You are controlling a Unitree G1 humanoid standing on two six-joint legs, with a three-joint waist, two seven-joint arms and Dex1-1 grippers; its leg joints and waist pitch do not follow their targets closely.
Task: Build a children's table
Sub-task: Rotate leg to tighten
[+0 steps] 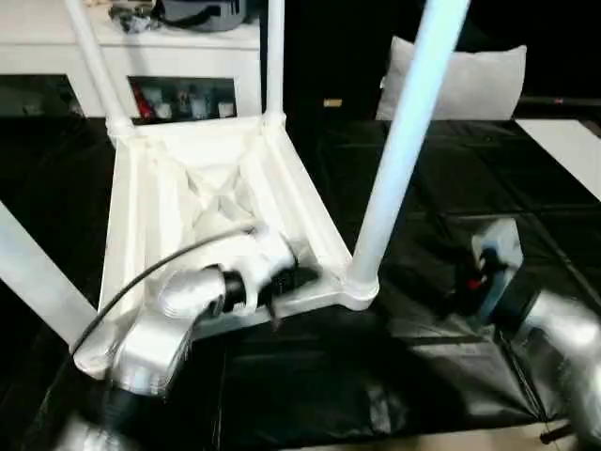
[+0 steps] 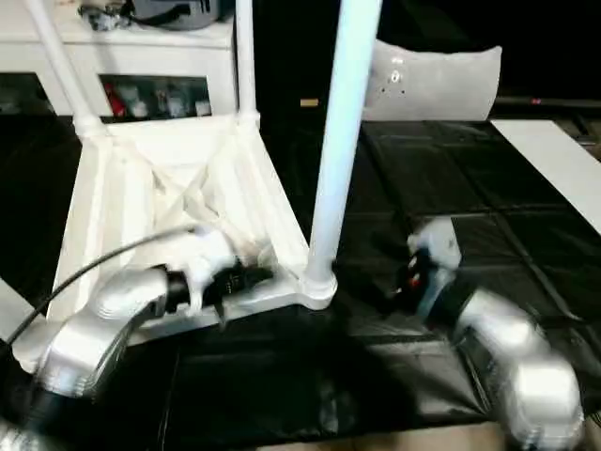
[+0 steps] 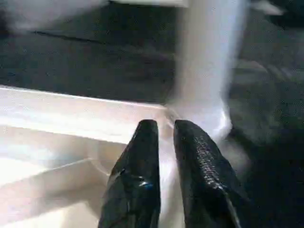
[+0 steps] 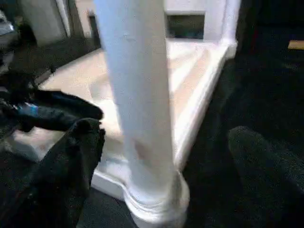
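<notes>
Four legs (image 1: 406,141) stand in the corner sockets of the upturned table top (image 1: 169,202) on the dark floor; assembly looks nearly done. Left wrist view: left gripper (image 3: 164,130), fingers narrowly parted, at the rim. Right wrist view: right gripper (image 4: 166,137) spread wide around the near leg, not gripping.

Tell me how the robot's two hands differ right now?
The left hand is over the upturned white tabletop, its black fingers close together at the rim; the right hand is off the tabletop, over the dark floor covering. The right hand's fingers stand wide apart on either side of the near corner leg without gripping it. Both hands sit on silver forearms.
</notes>
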